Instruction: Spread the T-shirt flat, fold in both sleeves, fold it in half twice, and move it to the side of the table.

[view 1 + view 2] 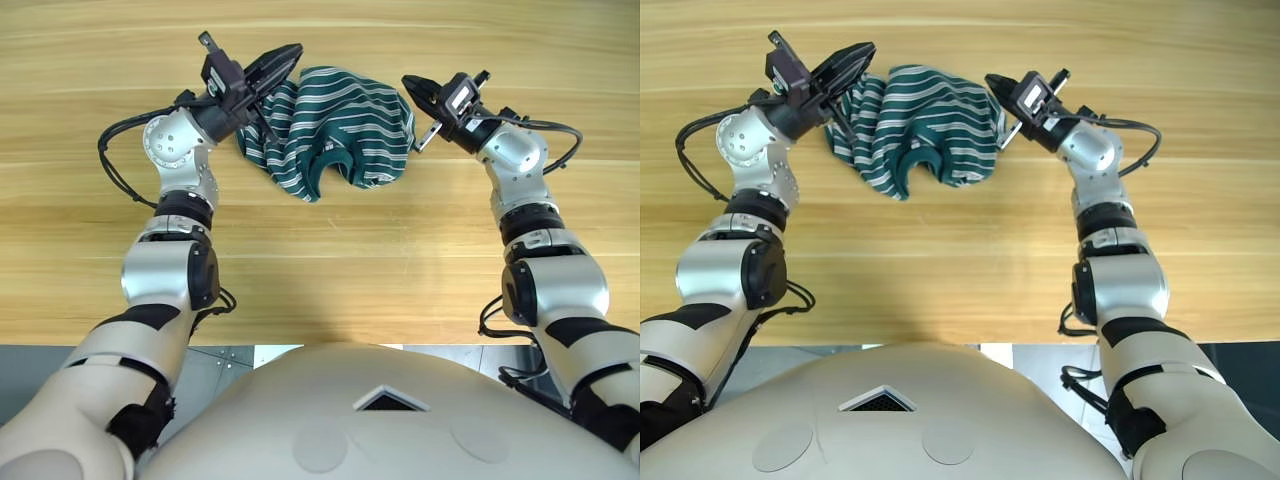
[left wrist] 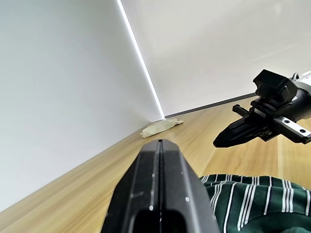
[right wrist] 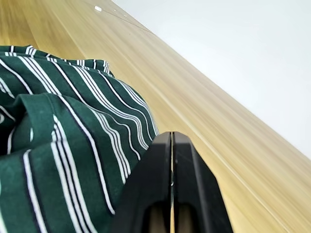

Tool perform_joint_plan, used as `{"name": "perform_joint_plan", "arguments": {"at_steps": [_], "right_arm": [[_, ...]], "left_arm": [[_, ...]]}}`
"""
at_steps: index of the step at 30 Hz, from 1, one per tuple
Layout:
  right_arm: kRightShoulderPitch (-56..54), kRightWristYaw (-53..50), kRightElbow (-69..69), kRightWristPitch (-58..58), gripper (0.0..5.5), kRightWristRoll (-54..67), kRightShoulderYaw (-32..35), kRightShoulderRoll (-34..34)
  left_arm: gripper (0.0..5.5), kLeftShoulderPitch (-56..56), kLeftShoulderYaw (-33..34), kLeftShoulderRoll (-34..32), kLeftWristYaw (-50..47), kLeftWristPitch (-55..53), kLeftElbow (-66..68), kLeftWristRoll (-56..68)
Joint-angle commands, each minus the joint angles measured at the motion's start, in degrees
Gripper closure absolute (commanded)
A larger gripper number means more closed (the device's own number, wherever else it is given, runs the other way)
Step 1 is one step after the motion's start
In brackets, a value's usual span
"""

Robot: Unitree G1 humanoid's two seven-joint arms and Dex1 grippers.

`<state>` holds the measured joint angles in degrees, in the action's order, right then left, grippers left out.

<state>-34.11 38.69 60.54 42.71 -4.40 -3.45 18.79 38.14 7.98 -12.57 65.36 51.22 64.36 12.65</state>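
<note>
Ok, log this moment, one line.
green white-striped T-shirt crumpled on wooden table | left gripper: shut, at left edge | right gripper: shut, at right edge | spread: not yet

Wooden table [image 1: 330, 260] with crumpled green striped T-shirt [image 1: 340, 130] on it

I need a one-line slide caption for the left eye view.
Crumpled green white-striped T-shirt on a light wooden table, with the shut left gripper and shut right gripper at its sides.

The two head eyes are looking down over the table [image 1: 320, 290], sharing the T-shirt [image 1: 340, 125] at 12 o'clock; both wrist cameras are looking across it from very near.
</note>
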Motion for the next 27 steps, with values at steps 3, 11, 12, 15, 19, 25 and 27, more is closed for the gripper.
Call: {"name": "perform_joint_plan", "arguments": {"at_steps": [3, 11, 12, 15, 19, 25, 27], "right_arm": [[-0.07, -2.06, 1.01, -0.73, 5.46, -2.42, -1.62, 0.85], [0.16, -4.53, 1.75, -1.16, 5.46, -4.56, -3.12, 1.39], [0.17, -4.6, 1.79, -1.11, 5.46, -4.6, -3.24, 1.38], [0.29, -4.34, 1.63, -0.89, 5.46, -4.2, -3.31, 1.28], [0.28, -4.63, 1.7, -0.98, 5.46, -4.46, -3.68, 1.17], [0.42, -4.87, 1.58, -0.96, 5.46, -4.43, -4.08, 1.23], [0.38, -4.93, 1.67, -0.99, 5.46, -4.48, -4.15, 1.28]], "left_arm": [[5.5, -0.5, -0.86, -0.97, -0.58, 0.35, 0.11, -1.01], [5.5, -0.99, -0.95, -2.74, 0.2, 0.35, -0.93, -0.66], [5.5, -1.02, -0.97, -2.72, 0.22, 0.36, -0.92, -0.63], [5.5, -0.92, -0.99, -2.49, 0.38, 0.26, -0.79, -0.6], [5.5, -0.91, -1.19, -2.34, 0.15, 0.18, -0.32, -1.13], [5.5, -1.06, -1.09, -2.4, 0.56, 0.1, -0.52, -0.83], [5.5, -0.99, -1.09, -2.44, 0.5, 0.08, -0.45, -0.9]]}}
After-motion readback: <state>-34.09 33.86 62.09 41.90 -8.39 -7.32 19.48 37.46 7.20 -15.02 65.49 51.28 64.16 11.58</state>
